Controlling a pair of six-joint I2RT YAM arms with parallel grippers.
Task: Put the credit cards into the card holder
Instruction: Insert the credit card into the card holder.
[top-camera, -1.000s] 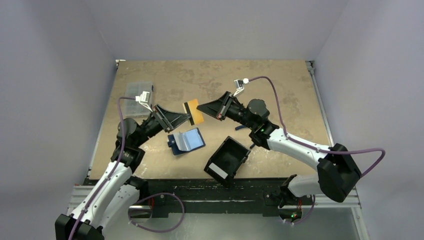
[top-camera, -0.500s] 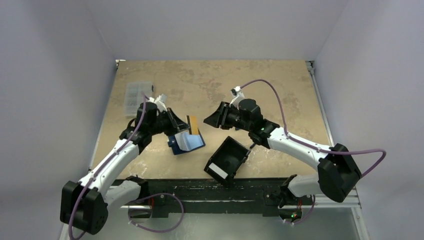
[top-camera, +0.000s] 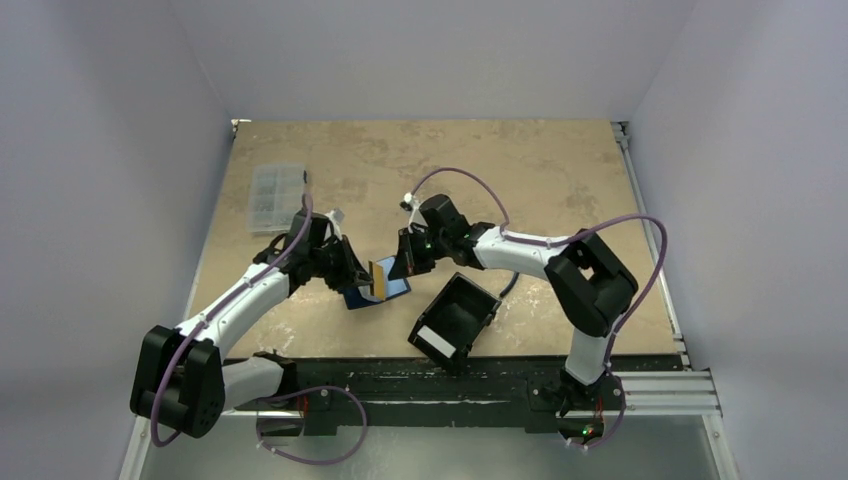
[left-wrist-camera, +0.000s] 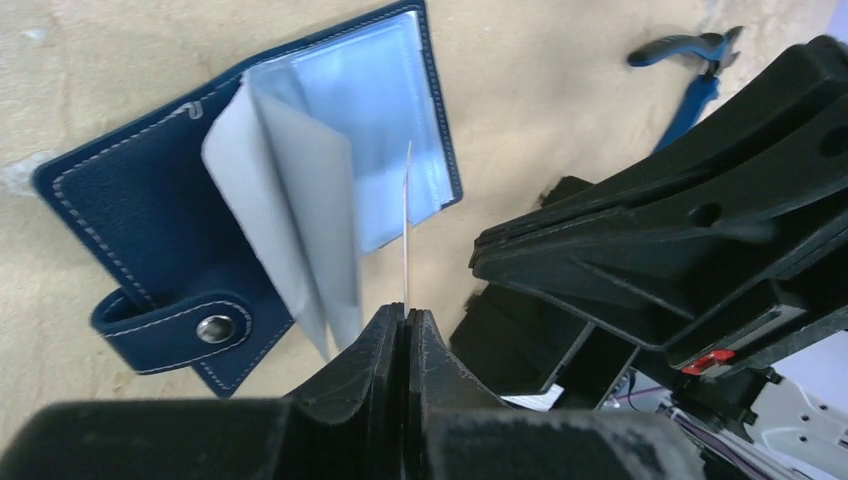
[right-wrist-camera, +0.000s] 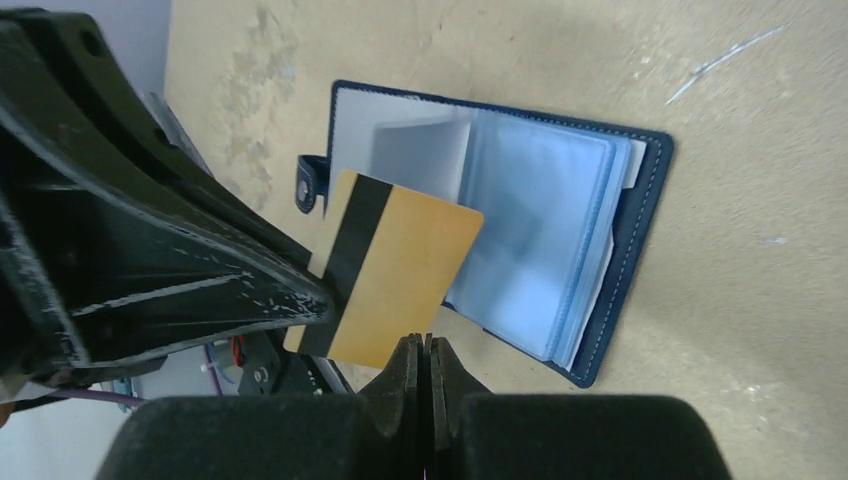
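Left end effector (left-wrist-camera: 407, 322) is clamped on the gold card (right-wrist-camera: 395, 270), held on edge just above the card holder (left-wrist-camera: 130, 210), which lies open on the counter (top-camera: 450, 170); right end effector (right-wrist-camera: 421, 350) is pinched together, apparently empty, just beside, so left is nearer to insert.

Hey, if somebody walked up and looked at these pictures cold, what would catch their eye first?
The orange card with its black stripe, pinched in the left gripper near the middle of the table. Right under it lies the open navy card holder, its pale blue sleeves fanned up. The right gripper is shut and close on the card's other side.
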